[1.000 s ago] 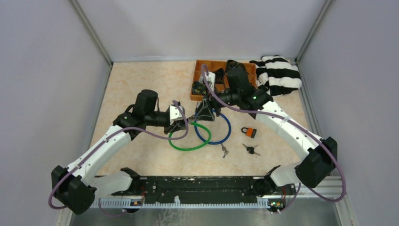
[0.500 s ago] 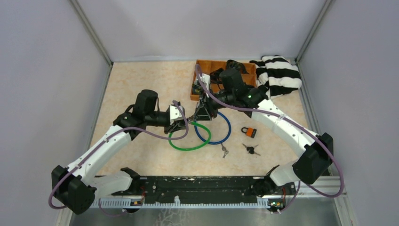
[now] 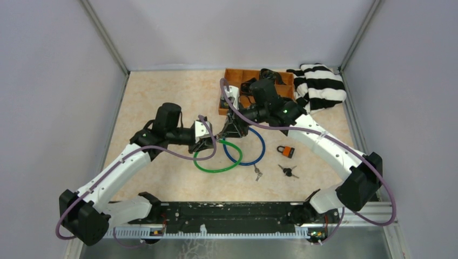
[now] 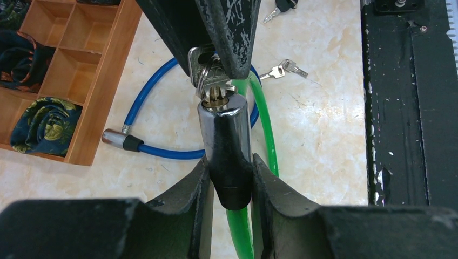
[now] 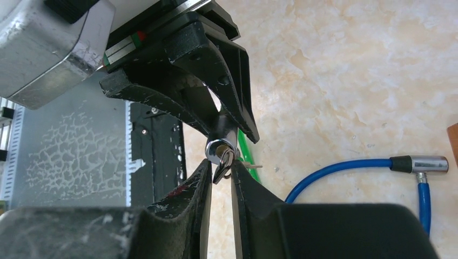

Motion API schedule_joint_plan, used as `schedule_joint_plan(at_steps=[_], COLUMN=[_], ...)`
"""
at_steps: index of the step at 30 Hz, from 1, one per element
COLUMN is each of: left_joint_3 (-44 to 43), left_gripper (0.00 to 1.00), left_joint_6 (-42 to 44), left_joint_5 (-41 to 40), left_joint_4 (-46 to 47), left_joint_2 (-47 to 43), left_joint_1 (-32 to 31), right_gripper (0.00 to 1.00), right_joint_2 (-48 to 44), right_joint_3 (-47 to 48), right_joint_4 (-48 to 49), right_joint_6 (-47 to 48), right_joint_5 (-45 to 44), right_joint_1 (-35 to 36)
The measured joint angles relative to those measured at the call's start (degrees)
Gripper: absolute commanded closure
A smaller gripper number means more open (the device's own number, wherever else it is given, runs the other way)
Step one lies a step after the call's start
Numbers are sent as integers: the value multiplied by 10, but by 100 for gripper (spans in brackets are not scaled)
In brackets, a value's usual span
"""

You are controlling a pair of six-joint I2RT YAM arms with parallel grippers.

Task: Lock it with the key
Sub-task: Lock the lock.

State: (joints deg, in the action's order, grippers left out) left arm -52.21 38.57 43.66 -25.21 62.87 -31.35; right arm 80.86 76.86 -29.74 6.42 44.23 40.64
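Note:
My left gripper is shut on the chrome and black lock cylinder of the green cable, holding it off the table. A silver key on a ring sits in the cylinder's face. My right gripper faces it head-on, and its fingertips are closing around the key at the mouth of the cylinder. From above, the left gripper and the right gripper meet over the green cable.
A blue cable lock lies looped beside the green one. An orange padlock and two loose key sets lie on the table to the right. A wooden divided tray and a striped cloth are at the back.
The right gripper's jaws have narrowed around the key while its wrist shifted a little to the left. The left arm and the lock cylinder have stayed put.

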Motion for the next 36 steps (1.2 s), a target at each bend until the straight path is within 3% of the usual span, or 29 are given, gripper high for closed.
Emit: schedule_joint_plan(at_steps=[20,36], left_joint_3=[1,1], left_gripper=[100,100], left_joint_6=[-1,-4], left_joint_5=[1,3], left_joint_4=[0,-1], left_joint_2=[0,0], left_joint_1=[0,0], right_gripper=[90,100], right_joint_2=[4,7], right_joint_3=[16,21], right_joint_4=[-19,-30], right_joint_6=[92,229], right_joint_5=[-14,7], right_joint_1=[10,10])
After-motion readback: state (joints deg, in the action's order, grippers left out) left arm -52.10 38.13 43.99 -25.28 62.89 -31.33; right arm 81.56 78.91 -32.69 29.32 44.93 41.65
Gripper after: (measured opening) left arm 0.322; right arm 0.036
